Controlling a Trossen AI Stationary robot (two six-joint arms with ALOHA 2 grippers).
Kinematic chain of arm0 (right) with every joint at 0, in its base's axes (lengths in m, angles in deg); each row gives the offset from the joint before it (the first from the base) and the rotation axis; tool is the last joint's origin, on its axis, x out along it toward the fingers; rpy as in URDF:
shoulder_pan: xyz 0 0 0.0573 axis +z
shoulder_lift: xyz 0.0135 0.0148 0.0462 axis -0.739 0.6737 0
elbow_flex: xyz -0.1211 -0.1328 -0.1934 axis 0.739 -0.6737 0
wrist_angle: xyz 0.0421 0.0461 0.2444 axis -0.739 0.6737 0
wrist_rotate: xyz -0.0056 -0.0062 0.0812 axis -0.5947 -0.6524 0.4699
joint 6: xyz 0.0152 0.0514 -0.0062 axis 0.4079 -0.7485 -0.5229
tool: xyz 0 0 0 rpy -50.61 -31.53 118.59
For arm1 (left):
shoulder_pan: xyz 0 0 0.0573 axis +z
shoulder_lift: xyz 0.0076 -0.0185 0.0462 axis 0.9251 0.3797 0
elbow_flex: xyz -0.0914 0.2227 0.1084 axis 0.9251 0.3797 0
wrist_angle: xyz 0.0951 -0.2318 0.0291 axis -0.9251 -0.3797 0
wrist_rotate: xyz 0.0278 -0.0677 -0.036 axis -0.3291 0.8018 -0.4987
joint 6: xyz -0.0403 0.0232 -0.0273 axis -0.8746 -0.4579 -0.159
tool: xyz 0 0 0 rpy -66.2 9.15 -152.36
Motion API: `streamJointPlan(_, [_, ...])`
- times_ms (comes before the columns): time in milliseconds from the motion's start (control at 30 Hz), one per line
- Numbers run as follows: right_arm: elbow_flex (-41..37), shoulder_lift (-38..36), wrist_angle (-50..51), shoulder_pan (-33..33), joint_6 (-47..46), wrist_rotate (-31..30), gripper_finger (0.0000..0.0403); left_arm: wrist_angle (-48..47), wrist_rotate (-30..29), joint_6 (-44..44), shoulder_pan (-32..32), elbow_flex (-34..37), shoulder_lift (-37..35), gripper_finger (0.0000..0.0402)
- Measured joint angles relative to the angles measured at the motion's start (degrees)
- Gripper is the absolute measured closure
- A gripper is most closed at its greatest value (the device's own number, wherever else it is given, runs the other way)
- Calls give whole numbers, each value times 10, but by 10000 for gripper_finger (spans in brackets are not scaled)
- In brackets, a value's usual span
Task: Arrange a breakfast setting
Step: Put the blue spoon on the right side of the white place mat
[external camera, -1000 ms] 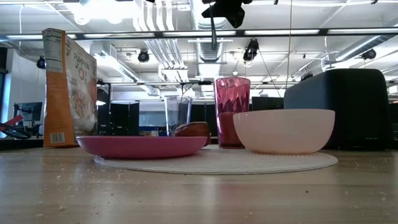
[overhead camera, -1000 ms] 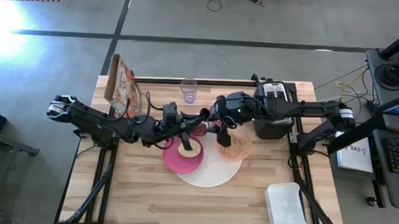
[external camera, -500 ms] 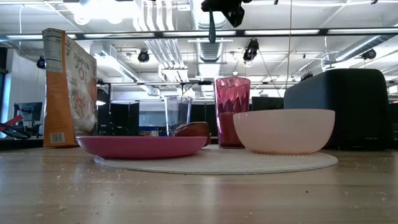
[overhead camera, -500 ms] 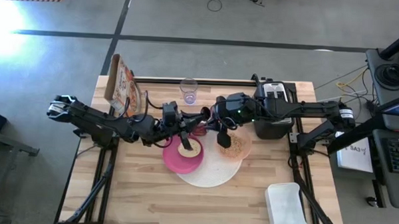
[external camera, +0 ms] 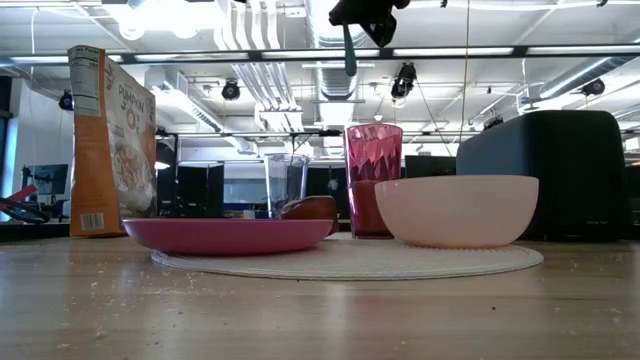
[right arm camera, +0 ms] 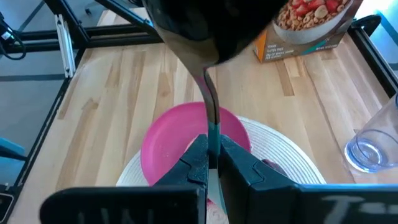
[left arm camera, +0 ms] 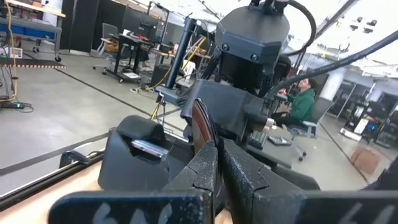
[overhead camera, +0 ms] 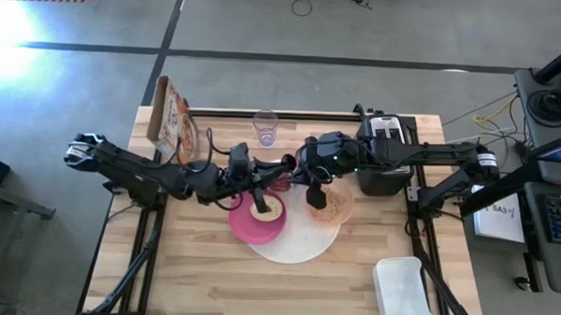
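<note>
Both grippers are meeting above the magenta plate (overhead camera: pixel 256 222) on the tabletop (overhead camera: pixel 210 286); the right gripper (right arm camera: pixel 212 163) fingers are clamping the teal-handled spoon (right arm camera: pixel 212 118); the left gripper (left arm camera: pixel 219 163) fingers are pinching its other end.

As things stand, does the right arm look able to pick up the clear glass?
Probably not: the right gripper is shut on the spoon, which the left gripper also grips. The glass stands unblocked behind them, but that gripper is occupied.
</note>
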State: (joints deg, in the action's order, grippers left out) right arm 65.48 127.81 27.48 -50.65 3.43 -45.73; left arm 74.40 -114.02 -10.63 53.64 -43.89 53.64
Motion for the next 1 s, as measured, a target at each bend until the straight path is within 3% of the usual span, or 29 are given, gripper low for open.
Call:
streamJointPlan(667, [1, -28, 10, 0, 9, 2, 397, -127, 56, 2, -2, 1, -39, 370])
streamJointPlan(1000, [1, -28, 1, 0, 25, 127, 396, -174, 133, 121, -2, 1, -39, 367])
